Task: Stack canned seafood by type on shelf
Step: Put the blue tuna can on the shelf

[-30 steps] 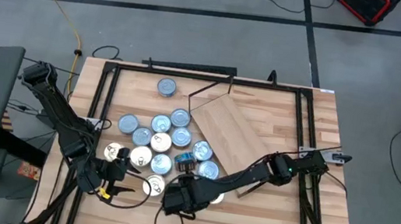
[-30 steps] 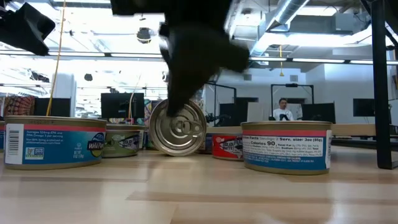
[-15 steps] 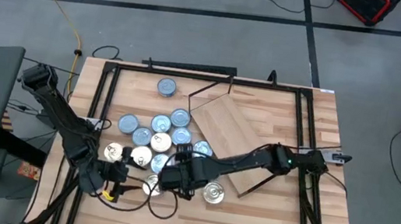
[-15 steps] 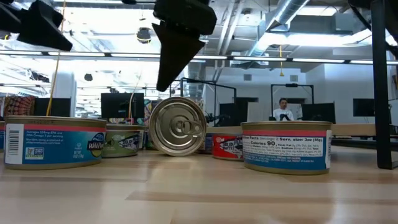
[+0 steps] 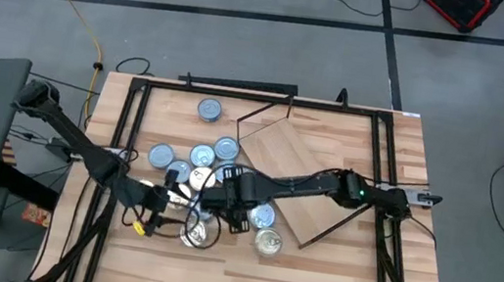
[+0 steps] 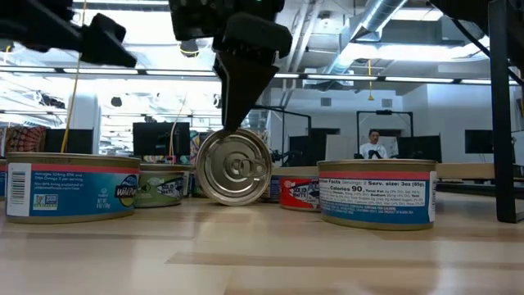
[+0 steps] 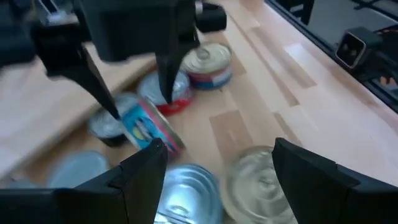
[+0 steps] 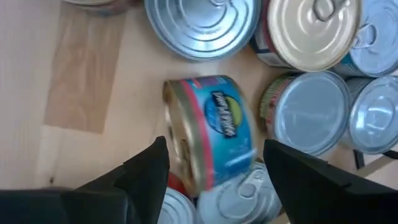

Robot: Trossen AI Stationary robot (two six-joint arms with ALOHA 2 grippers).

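Several flat round cans [image 5: 200,158] lie in a cluster at the table's middle left, lids up. One blue-labelled can [image 8: 211,130] stands on its edge among them, its lid [image 6: 236,168] facing the near edge. My right gripper [image 8: 214,149] hangs open just above it, one finger toward each flat end. My left gripper [image 7: 217,149] is open and level beside the cluster's near left, above two flat cans, holding nothing. The shelf [image 5: 284,156], a light-wood board with a thin dark frame, lies askew on the table right of the cluster. My right gripper comes down from above over the top of the can on edge [image 7: 146,127]. One fingertip [image 7: 115,112] shows right at the can's upper rim. I cannot tell whether it touches the can. The can stands on the table on its own edge.
A single can [image 5: 209,109] sits apart near the far edge. Two more cans [image 5: 267,243] [image 5: 197,235] lie nearer the front edge. A dark frame [image 5: 268,94] runs around the tabletop. Bare wood lies along the near edge and on the right side.
My right gripper has gone from near the front edge toward the far edge and up, and now stands over the can on edge. A flat can it had been covering now shows. My left gripper has swung toward the table's right, closer to the cluster, and has rolled. The cans have kept still.
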